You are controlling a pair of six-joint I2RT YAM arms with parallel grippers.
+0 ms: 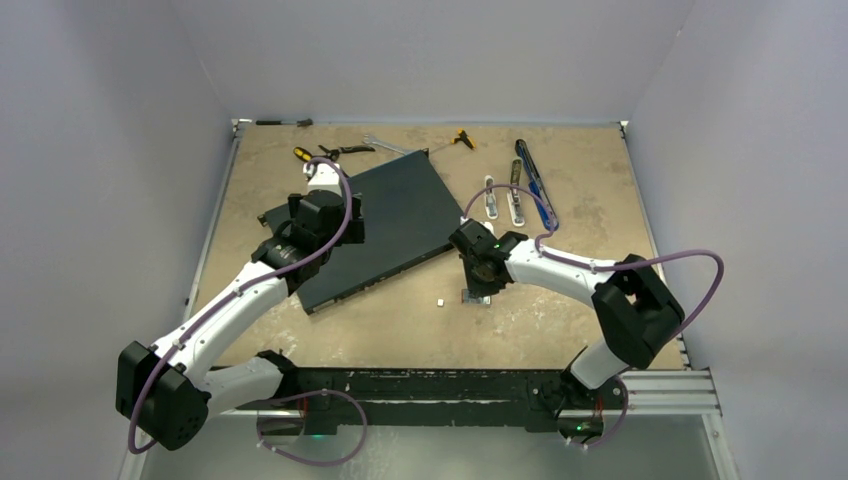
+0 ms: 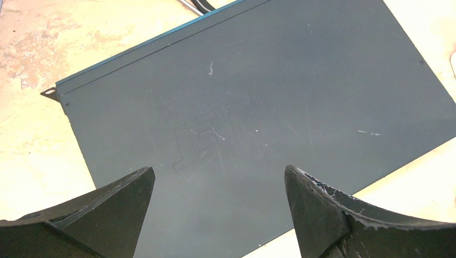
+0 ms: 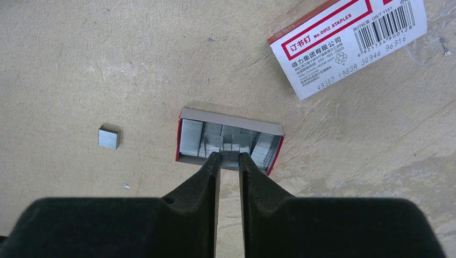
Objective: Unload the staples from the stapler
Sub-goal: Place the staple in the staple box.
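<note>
at left we see the left gripper (image 2: 219,171) over a dark panel (image 2: 258,80), its jaws spread wide and released, with nothing between them. further right, on the table (image 3: 80,54), 1 loose bit (image 3: 108,137) of joined staples lies alone, apart from the tray. next is the open red-edged tray (image 3: 231,114), holding several rows of staples (image 3: 191,140). the right gripper (image 3: 229,157) has its tips at the tray's near edge, jaws almost together about a short strip; we cannot tell whether they pinch it. at far right lies 1 white-and-red sleeve (image 3: 349,43), apart from the tray.
</note>
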